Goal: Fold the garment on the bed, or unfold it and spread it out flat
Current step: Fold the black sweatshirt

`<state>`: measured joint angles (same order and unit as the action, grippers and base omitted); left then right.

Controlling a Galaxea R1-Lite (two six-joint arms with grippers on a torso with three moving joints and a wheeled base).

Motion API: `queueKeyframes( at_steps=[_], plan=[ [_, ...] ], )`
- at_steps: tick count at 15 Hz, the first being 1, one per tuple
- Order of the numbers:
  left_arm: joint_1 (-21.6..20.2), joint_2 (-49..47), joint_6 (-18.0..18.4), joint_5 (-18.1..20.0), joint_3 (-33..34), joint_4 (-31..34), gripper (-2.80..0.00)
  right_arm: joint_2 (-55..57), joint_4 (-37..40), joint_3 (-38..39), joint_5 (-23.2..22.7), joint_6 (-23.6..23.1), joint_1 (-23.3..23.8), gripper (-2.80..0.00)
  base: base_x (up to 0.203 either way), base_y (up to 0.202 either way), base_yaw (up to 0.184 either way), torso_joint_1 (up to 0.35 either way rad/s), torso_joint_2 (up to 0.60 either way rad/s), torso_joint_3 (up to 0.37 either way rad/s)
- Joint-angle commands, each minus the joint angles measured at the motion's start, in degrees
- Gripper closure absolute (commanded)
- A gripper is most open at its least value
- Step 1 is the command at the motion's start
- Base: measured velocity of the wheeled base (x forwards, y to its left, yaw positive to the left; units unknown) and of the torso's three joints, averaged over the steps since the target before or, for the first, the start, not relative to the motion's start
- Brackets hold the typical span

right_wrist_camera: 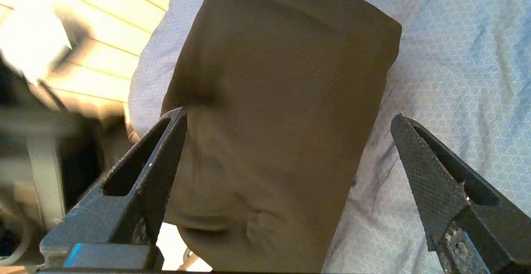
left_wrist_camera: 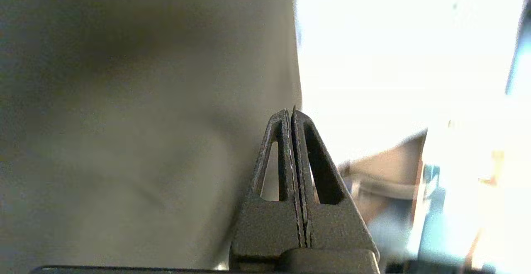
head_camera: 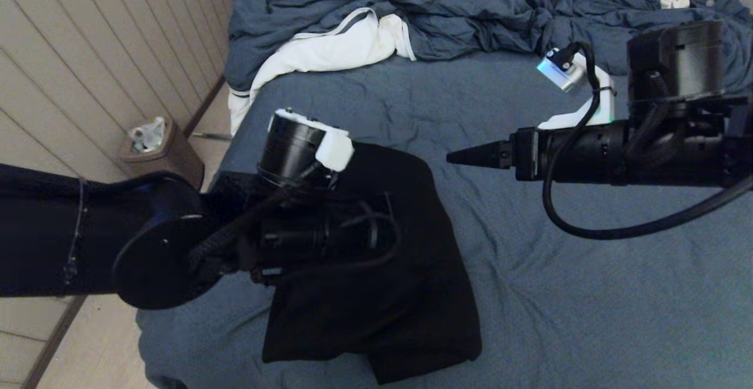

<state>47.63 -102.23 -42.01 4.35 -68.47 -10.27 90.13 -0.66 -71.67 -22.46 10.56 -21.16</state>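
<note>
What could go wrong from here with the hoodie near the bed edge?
The folded hoodie lies close to the bed's left edge; a nudge from the left arm above it could drag it off. The left hand is shut on the hoodie's edge, so it must open to let go. The open right hand may snag only the top layer.

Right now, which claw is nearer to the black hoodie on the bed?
Left. The left claw, shut with the hoodie's cloth between its fingers, belongs to the arm reaching over the black hoodie. The right claw, open, hangs beside the hoodie, above the bed.
</note>
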Motion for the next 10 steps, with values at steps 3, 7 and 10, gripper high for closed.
queueKeyframes(
  at_steps=[3,7,10],
  plan=[
    [-6.99,-5.72,-0.06,0.19,-5.86,-0.41,0.0,0.05,-0.04,-0.05,-0.13,-0.01,0.07,-2.8,0.0,0.0,0.0,0.0,0.0,0.0],
    [-11.46,-13.86,0.16,0.05,-9.45,-1.25,0.0,-0.13,-0.13,-0.14,-0.13,-0.01,0.68,-2.8,0.0,0.0,0.0,0.0,0.0,0.0],
    [-11.97,-17.66,0.28,-0.01,-9.84,-1.31,0.0,-0.04,-0.22,-0.14,-0.15,-0.09,0.68,-2.8,0.0,0.0,0.0,0.0,0.0,0.0]
  ],
)
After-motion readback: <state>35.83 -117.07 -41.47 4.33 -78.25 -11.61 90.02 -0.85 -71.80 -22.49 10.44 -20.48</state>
